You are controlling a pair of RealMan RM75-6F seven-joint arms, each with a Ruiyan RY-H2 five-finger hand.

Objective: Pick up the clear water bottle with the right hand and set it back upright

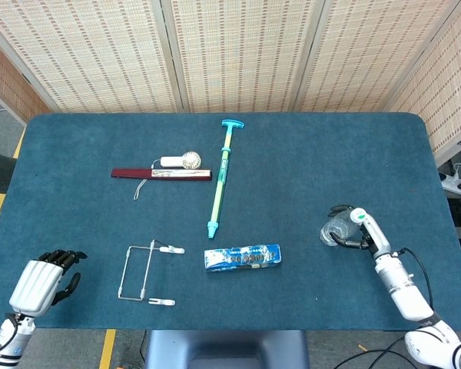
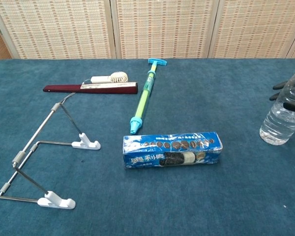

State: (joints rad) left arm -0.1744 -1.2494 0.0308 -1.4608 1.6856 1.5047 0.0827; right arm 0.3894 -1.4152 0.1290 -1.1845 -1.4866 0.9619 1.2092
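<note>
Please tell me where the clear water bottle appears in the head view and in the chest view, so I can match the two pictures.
Head view: the clear water bottle is at the right, about midway back on the table, with the right hand around it.
Chest view: the bottle stands at the far right edge, dark fingers across it.
Shared landmark: the blue cookie box lies to its left in both.
</note>
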